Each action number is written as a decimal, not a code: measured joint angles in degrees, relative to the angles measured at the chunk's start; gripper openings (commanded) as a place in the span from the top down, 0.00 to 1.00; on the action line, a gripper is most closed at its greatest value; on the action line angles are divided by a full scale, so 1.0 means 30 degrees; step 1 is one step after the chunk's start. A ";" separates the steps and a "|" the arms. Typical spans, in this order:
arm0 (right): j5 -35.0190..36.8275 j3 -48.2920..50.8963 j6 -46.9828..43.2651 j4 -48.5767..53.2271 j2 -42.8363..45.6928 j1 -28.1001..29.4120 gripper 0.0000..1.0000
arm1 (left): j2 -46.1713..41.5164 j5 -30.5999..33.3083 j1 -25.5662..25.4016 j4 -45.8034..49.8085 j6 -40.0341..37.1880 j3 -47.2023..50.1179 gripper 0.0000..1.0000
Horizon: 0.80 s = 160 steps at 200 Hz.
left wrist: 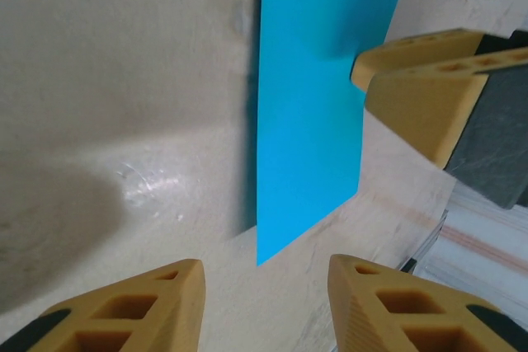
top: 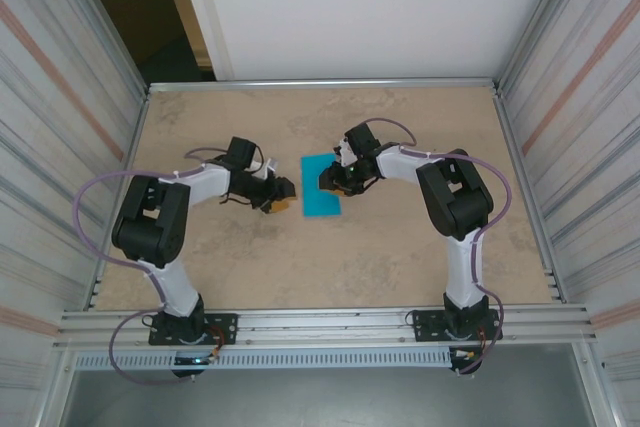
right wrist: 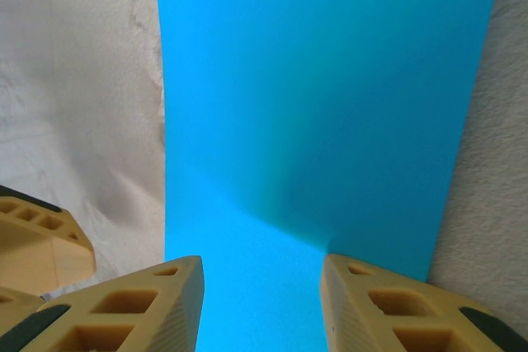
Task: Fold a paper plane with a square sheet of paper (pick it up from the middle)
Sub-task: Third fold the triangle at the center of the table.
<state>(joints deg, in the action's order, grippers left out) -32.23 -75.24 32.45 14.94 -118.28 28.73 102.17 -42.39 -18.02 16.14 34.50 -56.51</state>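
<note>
The square sheet of paper lies on the table's middle as a bright blue rectangle, longer than wide. Its left edge casts a shadow and seems slightly raised. My left gripper moves low over the table just left of the sheet, its jaws apart with only bare table between them. My right gripper hovers over the sheet's middle from the right, open, both fingertips above the blue paper with nothing pinched. Its fingers show in the left wrist view. The paper plane is out of view.
The beige table is walled by corrugated metal panels left and right, with a white wall behind. A metal rail runs along the near edge by the arm bases.
</note>
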 measured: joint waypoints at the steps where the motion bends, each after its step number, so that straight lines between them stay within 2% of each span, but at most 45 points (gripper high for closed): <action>1: 0.0000 0.0000 0.0000 -0.0007 0.0000 0.0000 0.58 | 0.0007 0.0000 -0.0022 0.0007 0.0007 0.0000 0.57; 61: -0.0423 0.0299 0.0233 -0.0488 0.0000 -0.0015 0.59 | 0.0590 -0.0007 -0.1137 0.0087 0.0532 -0.0175 0.66; 160: -0.0721 0.1144 0.2025 -0.2273 0.0168 0.0117 0.59 | 0.2193 -0.0576 -0.1166 -0.0262 0.0590 -0.0699 0.71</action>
<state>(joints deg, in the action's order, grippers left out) -34.39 -71.81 38.52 8.12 -117.78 29.08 108.75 -44.12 -21.52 15.35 36.27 -58.61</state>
